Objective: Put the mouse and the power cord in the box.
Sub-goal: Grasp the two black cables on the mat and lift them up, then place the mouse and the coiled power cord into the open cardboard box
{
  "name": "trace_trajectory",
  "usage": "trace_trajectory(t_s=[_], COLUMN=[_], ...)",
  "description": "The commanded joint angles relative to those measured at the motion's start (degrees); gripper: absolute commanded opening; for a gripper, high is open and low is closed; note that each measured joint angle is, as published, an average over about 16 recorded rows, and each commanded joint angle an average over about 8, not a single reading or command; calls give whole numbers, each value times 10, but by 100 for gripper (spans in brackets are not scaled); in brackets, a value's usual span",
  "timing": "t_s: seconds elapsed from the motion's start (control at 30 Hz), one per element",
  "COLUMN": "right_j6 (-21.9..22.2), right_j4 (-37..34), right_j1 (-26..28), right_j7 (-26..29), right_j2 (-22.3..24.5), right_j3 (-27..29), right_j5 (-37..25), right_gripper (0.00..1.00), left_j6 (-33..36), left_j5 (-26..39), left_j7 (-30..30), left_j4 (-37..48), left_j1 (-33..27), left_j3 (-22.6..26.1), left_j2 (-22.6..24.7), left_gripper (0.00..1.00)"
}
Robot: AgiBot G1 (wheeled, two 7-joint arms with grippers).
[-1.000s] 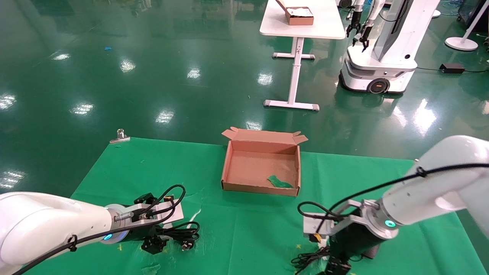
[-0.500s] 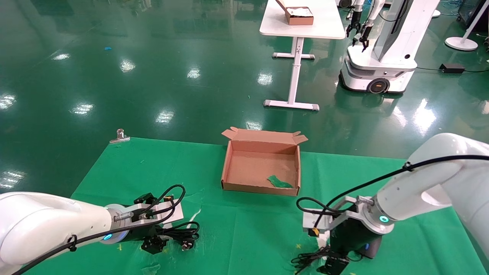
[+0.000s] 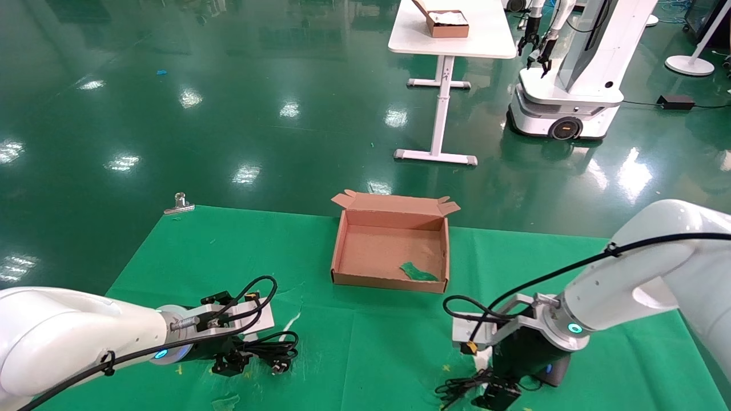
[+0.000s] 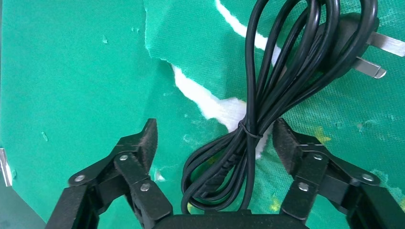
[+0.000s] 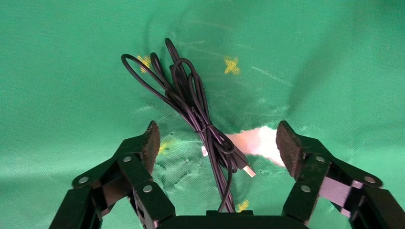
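The counter (image 3: 171, 251) is covered w/ a green woven cloth, torn in some places so white shows under it, and w/ small yellow cross marks.

The left claw (image 4: 213, 143) is low over the near left part of the counter. Its two black fingers w/ ribbed pads are spread wide, one on each side of the power cord (image 4: 267, 90), a thick, smooth black cable in long loops tied by a thin band at the middle. The pads do not touch it. Its chunky black plug w/ flat metal pins lies on the cloth past the loops.

The right claw (image 5: 217, 143) is low over the near right part of the counter, also spread wide, around the thin black wire (image 5: 191, 105) of the mouse, bundled in narrow loops w/ a small metal USB end. The pads are apart from the wire. The black oval mouse (image 3: 548, 371) is mostly hidden behind the right wrist in the head view; only a dark edge shows.

The shallow brown cardboard box (image 3: 390, 245), w/ low walls and small flaps on its far edge, stands at the far middle of the counter. Inside lies only a green scrap (image 3: 418, 272). No readable writing on anything.
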Motion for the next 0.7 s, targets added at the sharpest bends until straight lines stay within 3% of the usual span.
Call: trace_trajectory(t_s=[0.03, 0.7], right_j6=[-1, -3], right_j4=[2, 7], right_j1=[-1, -2], right_j7=[0, 1], right_j2=[1, 2], right_j3=[0, 1], right_j5=[0, 2], right_gripper=[0, 0], left_j6=[0, 0], left_j5=[0, 0], left_j7=[0, 0], left_j4=[0, 0], left_j1=[0, 0], left_j3=[0, 0], left_j2=[0, 0], left_gripper=[0, 0])
